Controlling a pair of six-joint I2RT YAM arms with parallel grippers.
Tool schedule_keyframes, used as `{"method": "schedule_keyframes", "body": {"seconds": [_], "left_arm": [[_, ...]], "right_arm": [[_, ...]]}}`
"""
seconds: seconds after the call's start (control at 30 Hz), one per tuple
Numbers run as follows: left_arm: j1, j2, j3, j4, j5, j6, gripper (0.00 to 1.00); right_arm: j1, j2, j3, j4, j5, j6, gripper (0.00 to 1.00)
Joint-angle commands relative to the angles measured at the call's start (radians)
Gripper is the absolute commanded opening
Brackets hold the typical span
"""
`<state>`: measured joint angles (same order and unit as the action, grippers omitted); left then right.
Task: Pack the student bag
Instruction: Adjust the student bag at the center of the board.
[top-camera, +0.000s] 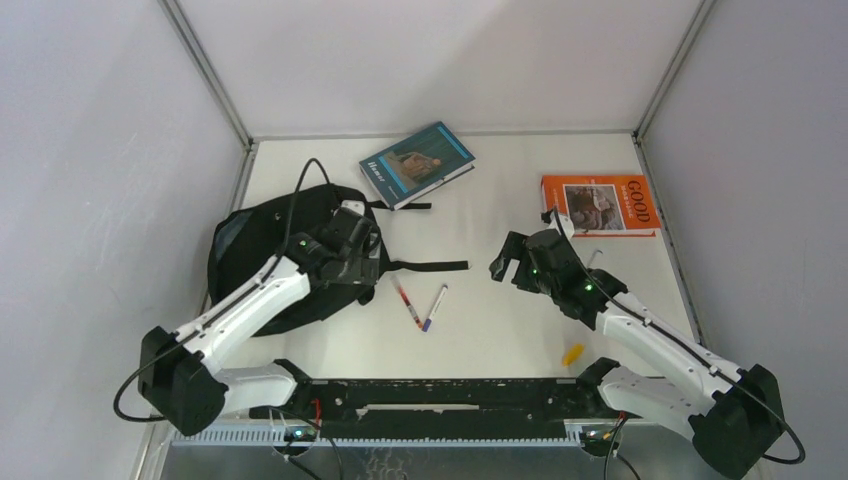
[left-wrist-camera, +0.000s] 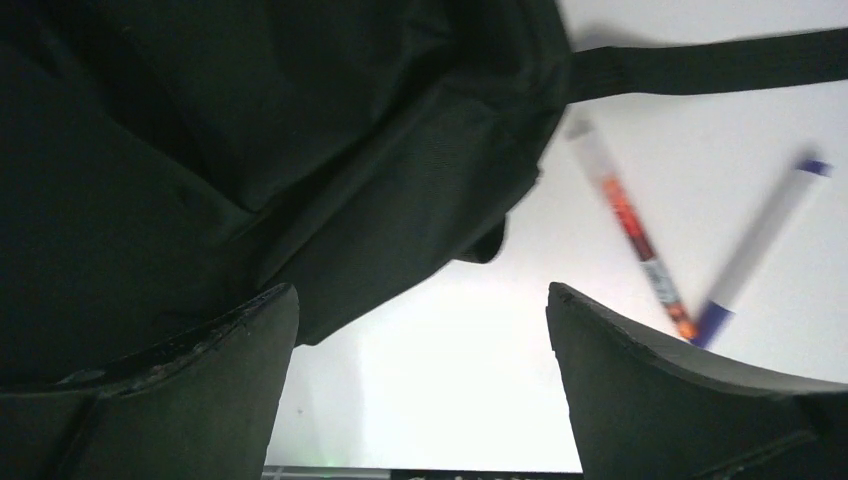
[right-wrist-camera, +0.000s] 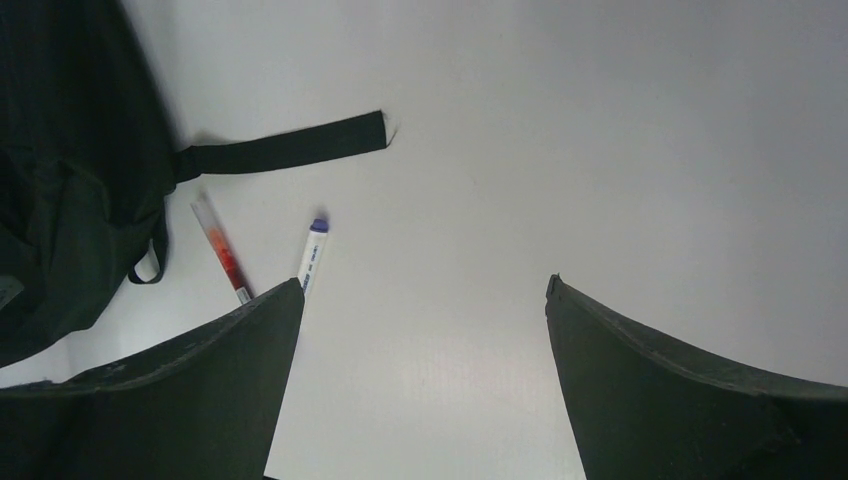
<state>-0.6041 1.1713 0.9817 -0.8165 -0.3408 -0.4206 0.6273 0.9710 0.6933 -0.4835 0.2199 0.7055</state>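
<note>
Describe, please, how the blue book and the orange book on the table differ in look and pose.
The blue book has a teal cover; the orange book has an orange one lettered GOOD. The blue book lies skewed, close to the student bag; the orange book lies nearly square to the table edge, far right. Both lie flat, closed, a picture on each cover, outside the bag.

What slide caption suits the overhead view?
Left gripper open over the student bag, right gripper open above the table, red pen and blue-capped pen between them, blue book and orange book beyond.
</note>
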Motion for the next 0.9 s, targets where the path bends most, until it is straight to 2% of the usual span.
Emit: {"method": "schedule_keyframes", "body": {"seconds": [0.0, 0.1, 0.27, 0.43, 0.5, 0.57, 0.73, 0.8, 0.87], "left_arm": [[0.006, 0.037, 0.072, -0.055, -0.171, -0.032, 0.97], [0.007, 0.106, 0.093, -0.026, -0.179, -0.033, 0.96], [0.007, 0.233, 0.199, 0.055, -0.117, -0.059, 1.00], [0.019, 0.426, 0.338, 0.037, -0.223, -0.137, 1.00], [0.043, 0.497, 0.364, 0.050, -0.226, -0.165, 0.99], [0.072, 0.554, 0.387, 0.058, -0.216, -0.192, 0.93], [0.096, 0.626, 0.419, 0.069, -0.245, -0.214, 0.69], [0.110, 0.650, 0.424, 0.067, -0.237, -0.224, 0.55], [0.129, 0.662, 0.426, 0.071, -0.224, -0.234, 0.35]], "right_arm": [[0.012, -0.013, 0.045, 0.004, 0.016, 0.037, 0.99], [0.014, -0.019, 0.045, -0.008, 0.027, 0.038, 0.99], [0.019, -0.019, 0.045, -0.012, 0.027, 0.041, 0.99], [0.030, -0.023, 0.045, -0.020, 0.025, 0.046, 0.99], [0.031, -0.029, 0.045, -0.023, 0.018, 0.041, 0.99], [0.031, -0.037, 0.045, -0.039, 0.034, 0.039, 0.99], [0.026, -0.071, 0.045, -0.063, 0.055, 0.035, 1.00], [0.026, -0.075, 0.045, -0.062, 0.056, 0.035, 1.00], [0.025, -0.079, 0.045, -0.063, 0.058, 0.038, 1.00]]}}
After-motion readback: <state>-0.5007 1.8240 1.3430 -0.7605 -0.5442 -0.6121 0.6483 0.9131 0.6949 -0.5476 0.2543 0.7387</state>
